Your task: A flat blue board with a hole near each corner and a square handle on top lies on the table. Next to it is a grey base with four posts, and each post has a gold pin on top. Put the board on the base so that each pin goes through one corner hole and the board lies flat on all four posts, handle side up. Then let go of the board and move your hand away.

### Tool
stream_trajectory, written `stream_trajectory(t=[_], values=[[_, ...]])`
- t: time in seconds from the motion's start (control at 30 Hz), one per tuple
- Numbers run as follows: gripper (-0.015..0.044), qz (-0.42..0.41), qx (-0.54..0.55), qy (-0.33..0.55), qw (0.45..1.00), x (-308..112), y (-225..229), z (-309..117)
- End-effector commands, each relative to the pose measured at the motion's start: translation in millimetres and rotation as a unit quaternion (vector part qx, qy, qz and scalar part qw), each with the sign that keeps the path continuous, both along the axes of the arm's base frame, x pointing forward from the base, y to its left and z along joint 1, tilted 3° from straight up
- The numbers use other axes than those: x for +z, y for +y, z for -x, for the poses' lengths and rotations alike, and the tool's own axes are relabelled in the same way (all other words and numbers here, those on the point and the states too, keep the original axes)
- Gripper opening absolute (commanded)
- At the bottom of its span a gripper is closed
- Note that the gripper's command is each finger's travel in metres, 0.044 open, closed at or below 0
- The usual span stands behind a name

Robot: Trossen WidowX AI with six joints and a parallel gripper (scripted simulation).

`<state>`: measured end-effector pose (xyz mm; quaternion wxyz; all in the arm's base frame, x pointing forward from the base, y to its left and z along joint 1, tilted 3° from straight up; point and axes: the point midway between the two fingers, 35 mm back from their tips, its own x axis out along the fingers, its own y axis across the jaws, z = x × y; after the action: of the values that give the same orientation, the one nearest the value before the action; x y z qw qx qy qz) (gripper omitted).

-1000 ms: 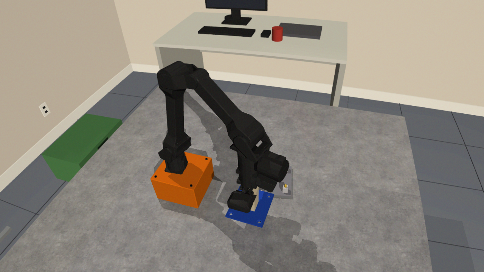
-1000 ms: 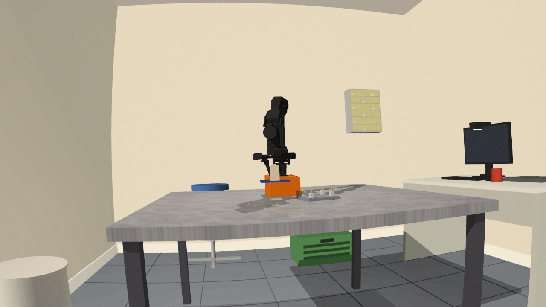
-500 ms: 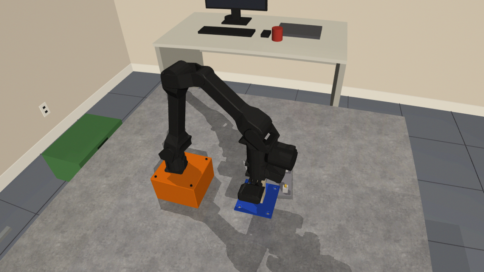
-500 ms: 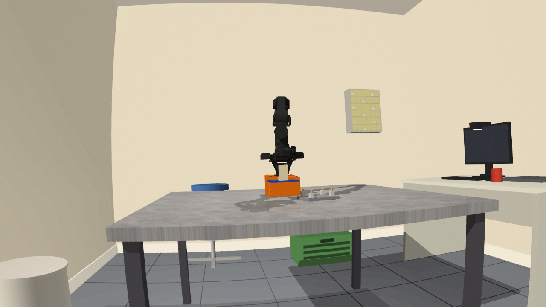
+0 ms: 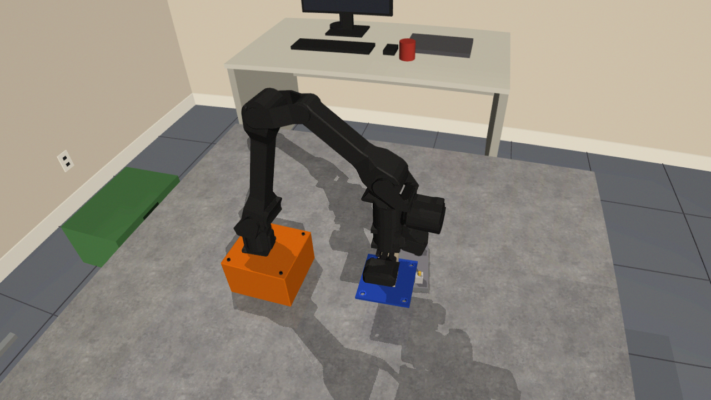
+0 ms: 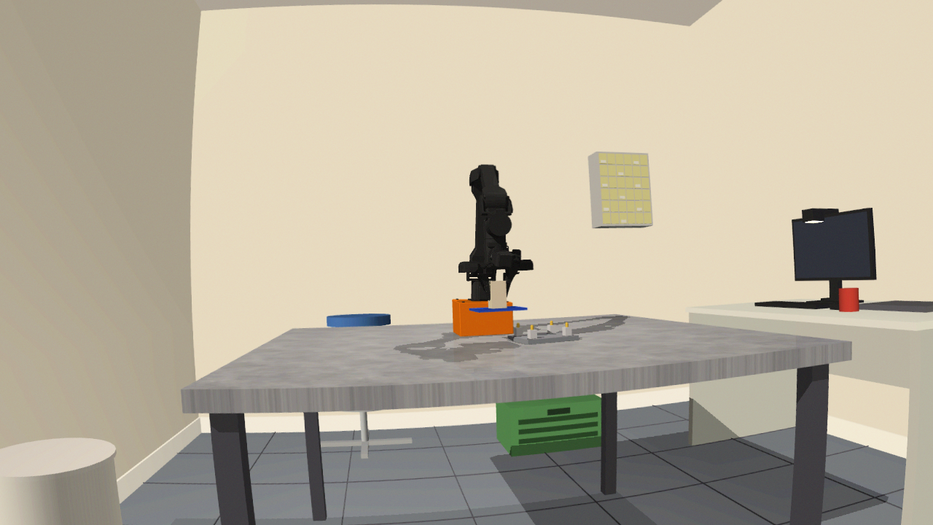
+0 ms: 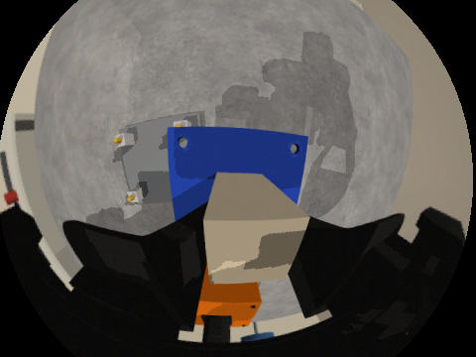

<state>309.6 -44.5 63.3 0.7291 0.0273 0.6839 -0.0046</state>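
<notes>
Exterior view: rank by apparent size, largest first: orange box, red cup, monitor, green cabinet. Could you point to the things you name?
1. Green cabinet (image 6: 549,424)
2. Monitor (image 5: 346,5) (image 6: 833,246)
3. Orange box (image 5: 258,283) (image 6: 484,321) (image 7: 230,309)
4. Red cup (image 5: 407,50) (image 6: 848,300)

Cabinet and monitor look close in size, so their order is unsure.
</notes>
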Motion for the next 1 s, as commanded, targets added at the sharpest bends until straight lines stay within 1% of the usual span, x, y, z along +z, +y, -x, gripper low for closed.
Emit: stream_trajectory(t=[0.0, 0.97], values=[[0.0000, 0.002, 0.003, -0.002, 1.000, 2, 7, -4], [0.0000, 0.001, 0.039, -0.002, 0.999, 6, 80, -18]])
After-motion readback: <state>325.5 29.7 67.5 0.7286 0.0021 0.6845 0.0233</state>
